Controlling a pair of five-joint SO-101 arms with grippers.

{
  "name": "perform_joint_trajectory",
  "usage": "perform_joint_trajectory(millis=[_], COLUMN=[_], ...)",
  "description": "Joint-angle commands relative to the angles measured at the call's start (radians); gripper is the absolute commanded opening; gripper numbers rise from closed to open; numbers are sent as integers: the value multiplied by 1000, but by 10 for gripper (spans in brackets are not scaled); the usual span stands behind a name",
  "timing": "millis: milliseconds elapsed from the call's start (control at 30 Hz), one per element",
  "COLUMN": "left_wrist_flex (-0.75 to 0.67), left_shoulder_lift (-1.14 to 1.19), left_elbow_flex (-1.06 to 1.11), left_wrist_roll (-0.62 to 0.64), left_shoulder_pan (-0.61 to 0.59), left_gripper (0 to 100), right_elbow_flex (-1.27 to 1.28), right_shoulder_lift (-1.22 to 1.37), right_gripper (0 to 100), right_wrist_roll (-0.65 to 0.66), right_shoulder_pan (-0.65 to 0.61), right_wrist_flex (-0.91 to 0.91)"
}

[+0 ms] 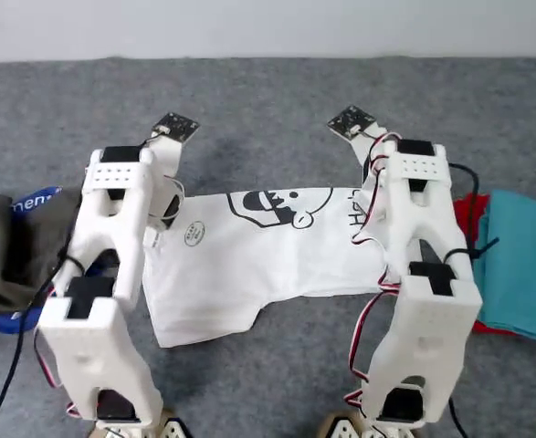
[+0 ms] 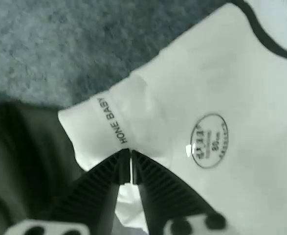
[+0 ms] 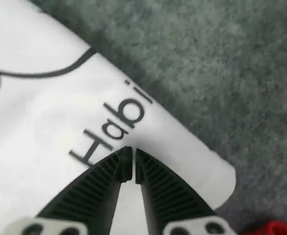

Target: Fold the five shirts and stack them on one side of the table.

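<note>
A white shirt (image 1: 249, 255) with a black cartoon print lies partly folded on the grey table between my two arms. My left gripper (image 2: 130, 169) is shut on the shirt's left edge, near a lettered collar band (image 2: 111, 120) and a round label (image 2: 209, 141). My right gripper (image 3: 133, 166) is shut on the white shirt (image 3: 45, 122) at its right edge, just beside the black lettering (image 3: 114, 127). In the high view the left gripper (image 1: 169, 206) sits at the shirt's left side. The right arm (image 1: 418, 228) covers the right edge.
An olive shirt (image 1: 12, 246) lies bunched over a blue one (image 1: 35, 199) at the table's left edge, close to my left arm (image 1: 112, 237). A folded teal shirt (image 1: 523, 265) rests on a red one (image 1: 468, 214) at the right. Bare grey cloth (image 1: 268, 109) stretches behind the shirt.
</note>
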Motion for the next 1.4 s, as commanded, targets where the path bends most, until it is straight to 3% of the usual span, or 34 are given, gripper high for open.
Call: perform_joint_trajectory(millis=[0,200,433,567,733,833,967,1067,1367], left_wrist_flex=[-18,43,184,244,439,434,374,229,-157], left_shoulder_lift=[75,192,103,-15,-86,-124,-167,-164,64], left_elbow_flex=[-153,-335,-473,-478,-455,-315,-133,-50,-19], left_wrist_roll=[3,8,66,78,20,8,-35,-34,-32], left_shoulder_pan=[-6,-5,-5,0,29,35,37,20,21], left_gripper=[14,14,14,14,14,14,14,14,14], right_elbow_flex=[-52,-61,-222,-348,-497,-535,-539,-539,-539], right_shoulder_lift=[10,16,15,15,15,16,18,24,27], right_gripper=[18,18,18,18,18,19,20,19,21], right_wrist_roll=[-11,-14,-17,-17,-17,-17,-18,-29,-91], right_shoulder_pan=[-7,-7,-7,-19,-51,-68,-65,-48,-39], right_wrist_flex=[-82,-120,45,202,466,596,680,687,682])
